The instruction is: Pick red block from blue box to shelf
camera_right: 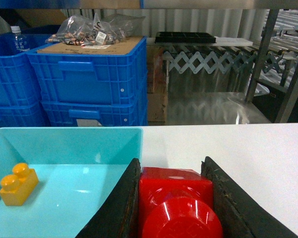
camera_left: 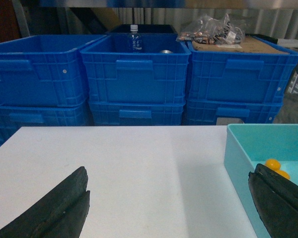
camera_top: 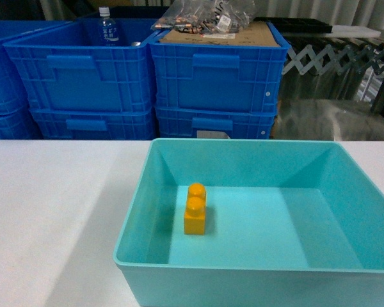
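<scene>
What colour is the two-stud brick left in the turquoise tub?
Yellow-orange brick, clearest in the head view.

I see warehouse or stockroom, not home. Stacked blue crates (camera_top: 147, 77) fill wall behind white table (camera_top: 57, 211), ribbed, with handle slots. One crate holds water bottle (camera_top: 107, 27); another carries cardboard sheet (camera_top: 221, 35) with bagged small parts (camera_top: 205, 14) on top. To right I see expandable roller conveyor (camera_right: 213, 57) with scissor frame, black tray (camera_right: 185, 36) on it, and metal uprights (camera_right: 265, 44). Corrugated metal wall behind.
</scene>
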Tool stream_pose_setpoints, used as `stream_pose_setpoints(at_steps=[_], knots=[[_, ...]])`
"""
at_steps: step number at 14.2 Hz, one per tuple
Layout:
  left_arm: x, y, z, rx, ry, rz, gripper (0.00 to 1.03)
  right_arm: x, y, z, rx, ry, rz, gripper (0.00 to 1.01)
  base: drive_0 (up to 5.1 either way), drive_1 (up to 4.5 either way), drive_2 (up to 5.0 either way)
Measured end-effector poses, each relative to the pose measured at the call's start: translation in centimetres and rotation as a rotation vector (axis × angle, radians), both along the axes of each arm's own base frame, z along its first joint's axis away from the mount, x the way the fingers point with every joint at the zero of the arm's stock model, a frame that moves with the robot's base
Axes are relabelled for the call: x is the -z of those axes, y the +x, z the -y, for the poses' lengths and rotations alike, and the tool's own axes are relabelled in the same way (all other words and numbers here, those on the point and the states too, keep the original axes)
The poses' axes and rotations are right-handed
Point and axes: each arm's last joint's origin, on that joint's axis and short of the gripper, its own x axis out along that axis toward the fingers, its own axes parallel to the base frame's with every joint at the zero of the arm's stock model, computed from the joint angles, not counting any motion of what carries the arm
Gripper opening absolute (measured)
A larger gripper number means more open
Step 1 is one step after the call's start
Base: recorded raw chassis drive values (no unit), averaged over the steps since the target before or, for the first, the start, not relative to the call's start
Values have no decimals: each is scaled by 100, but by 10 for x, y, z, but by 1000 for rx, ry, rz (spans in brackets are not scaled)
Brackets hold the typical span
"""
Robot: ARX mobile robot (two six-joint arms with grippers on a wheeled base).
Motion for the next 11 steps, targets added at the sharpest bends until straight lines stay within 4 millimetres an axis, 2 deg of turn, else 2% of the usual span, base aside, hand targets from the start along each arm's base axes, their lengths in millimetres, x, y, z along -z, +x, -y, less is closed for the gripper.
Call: stream_pose_setpoints(at_steps=[3, 4, 11], knots=[[0, 0, 0, 0, 0, 0, 98, 6, -8, 0, -1, 0, -53, 29, 0, 0, 0], [0, 0, 0, 0, 0, 0, 98, 2, -13, 0, 0, 0, 5, 29, 0, 0, 0], [0, 0, 0, 0, 0, 0, 98, 3, -12, 0, 0, 0, -9, 29, -10, -10, -10]])
